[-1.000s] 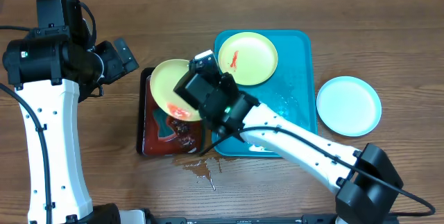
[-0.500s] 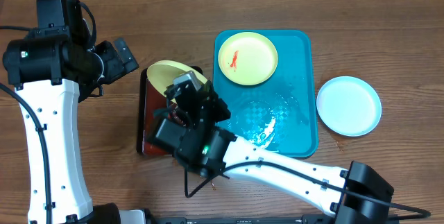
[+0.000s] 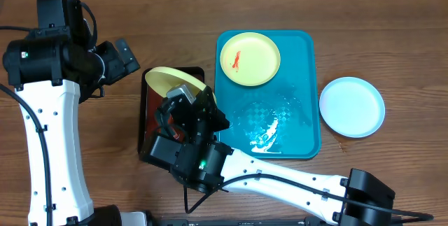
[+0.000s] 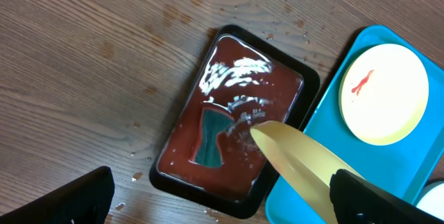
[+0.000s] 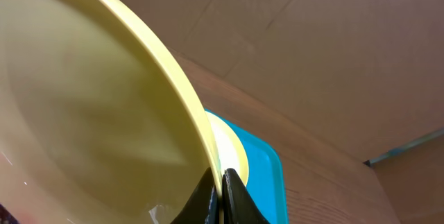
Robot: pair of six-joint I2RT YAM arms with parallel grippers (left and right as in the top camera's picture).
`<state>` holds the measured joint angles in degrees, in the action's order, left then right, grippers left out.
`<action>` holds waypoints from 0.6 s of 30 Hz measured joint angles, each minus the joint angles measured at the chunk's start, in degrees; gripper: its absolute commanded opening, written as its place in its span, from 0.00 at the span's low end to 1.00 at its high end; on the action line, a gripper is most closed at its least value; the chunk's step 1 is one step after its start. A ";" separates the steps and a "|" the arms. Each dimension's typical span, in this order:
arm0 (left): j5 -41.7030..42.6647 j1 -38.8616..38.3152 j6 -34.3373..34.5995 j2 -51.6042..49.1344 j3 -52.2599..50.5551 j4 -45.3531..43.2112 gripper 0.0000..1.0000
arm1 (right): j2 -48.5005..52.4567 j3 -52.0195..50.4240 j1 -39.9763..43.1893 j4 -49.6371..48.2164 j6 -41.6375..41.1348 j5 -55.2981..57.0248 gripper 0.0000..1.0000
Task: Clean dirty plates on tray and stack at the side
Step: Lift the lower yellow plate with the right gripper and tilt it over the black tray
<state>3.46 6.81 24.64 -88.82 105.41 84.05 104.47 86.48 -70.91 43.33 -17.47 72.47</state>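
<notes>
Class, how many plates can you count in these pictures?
3. One smeared yellow-green plate lies on the turquoise tray; one pale blue plate sits on the table right of it; one tilted yellow-green plate is held by the right pincer above the dark red tray.

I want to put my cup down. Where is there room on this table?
Bare wood runs along the far edge, beyond the turquoise tray and the dark red tray, and right of the pale blue plate. The turquoise tray's near half is bare but wet. Crowded: over the dark red tray, where the right tool holds a tilted yellow plate.
</notes>
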 measured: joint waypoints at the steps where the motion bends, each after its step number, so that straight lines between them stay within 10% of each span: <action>1: 0.00 0.00 0.00 0.00 0.00 0.00 1.00 | 0.00 0.00 0.00 0.00 0.02 0.00 0.04; 18: 0.00 0.00 0.00 0.00 0.00 0.00 1.00 | 0.00 0.00 0.00 -0.39 0.17 0.00 0.04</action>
<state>3.46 6.81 24.64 -88.82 105.41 84.05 104.47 86.48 -70.91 42.94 -17.30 72.47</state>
